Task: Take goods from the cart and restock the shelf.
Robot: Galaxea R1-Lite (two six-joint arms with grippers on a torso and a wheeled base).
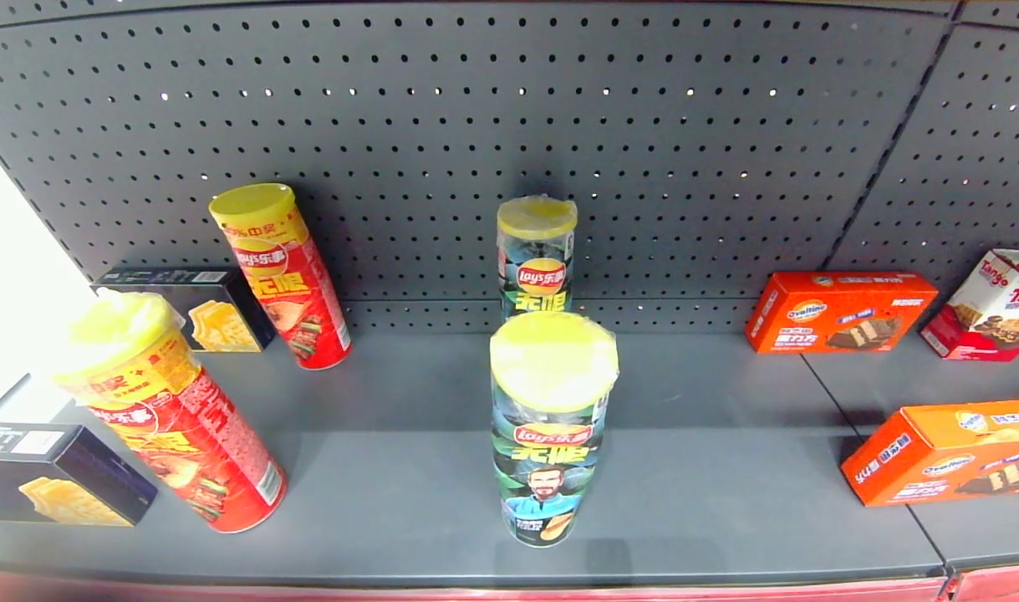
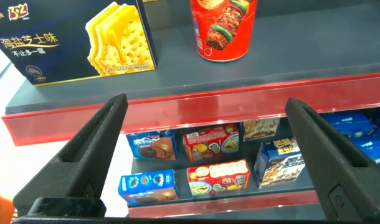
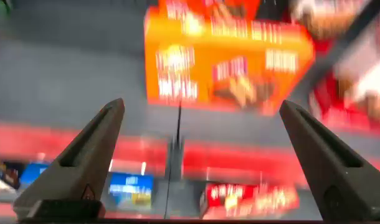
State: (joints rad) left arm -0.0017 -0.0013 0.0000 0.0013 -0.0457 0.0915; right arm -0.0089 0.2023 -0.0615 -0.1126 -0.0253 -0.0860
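We stand in a shop: a grey shelf (image 1: 710, 468) with a pegboard back (image 1: 476, 109) and a red front edge (image 2: 240, 102) carries chip cans (image 1: 551, 418) and snack boxes (image 1: 835, 309). More boxed goods (image 2: 215, 177) fill the lower shelves (image 2: 240, 200).

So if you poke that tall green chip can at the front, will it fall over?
Probably, if poked up high: the front green chip can stands tall and narrow on its small end. Once down, its round body would likely roll along the flat shelf. Its glossy wrap looks slippery, so a grip may slide.
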